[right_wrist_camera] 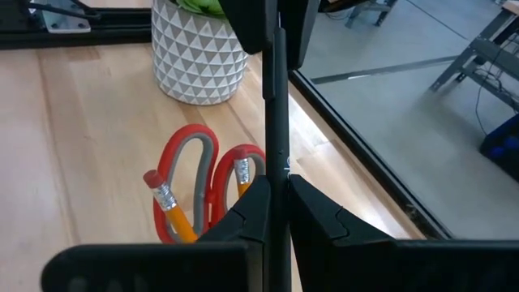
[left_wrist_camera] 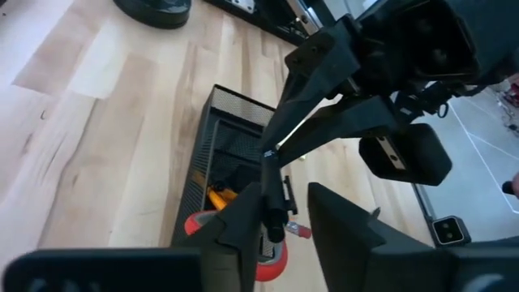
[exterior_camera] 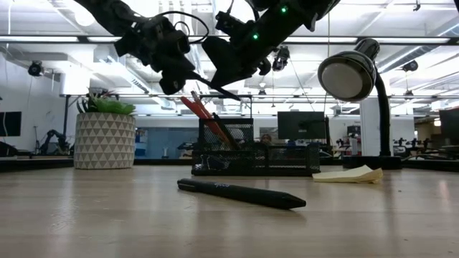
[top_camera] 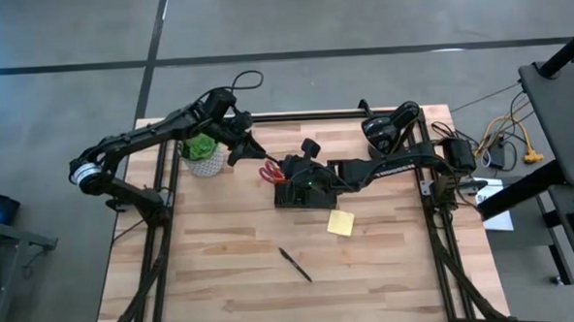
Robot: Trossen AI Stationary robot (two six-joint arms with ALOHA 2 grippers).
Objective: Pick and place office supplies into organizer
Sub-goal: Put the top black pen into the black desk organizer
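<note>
My right gripper [right_wrist_camera: 278, 212] is shut on a thin black pen [right_wrist_camera: 274, 122], in the air above the black mesh organizer [top_camera: 303, 191]. My left gripper [left_wrist_camera: 285, 231] is open and faces it from the table's left, its fingers on either side of the pen's clip end [left_wrist_camera: 278, 212]. Red-handled scissors [right_wrist_camera: 203, 174] and orange pencils [right_wrist_camera: 174, 215] stand in the organizer. A second black pen [top_camera: 295, 264] and the yellow sticky-note pad [top_camera: 341, 223] lie flat on the table. My right gripper pinches the black pen between its two fingers at one end [right_wrist_camera: 278, 191]. The pen sticks straight out ahead along the fingers and is lifted clear above the organizer. My left gripper has the pen's clip end [left_wrist_camera: 278, 212] close against one finger [left_wrist_camera: 247, 223]; whether they touch, I cannot tell.
A green plant in a white patterned pot [top_camera: 204, 157] stands left of the organizer, under the left arm. A black desk lamp [top_camera: 387, 127] stands at the far right. Bare wood stretches across the near half of the table [top_camera: 205, 281], around the loose pen.
</note>
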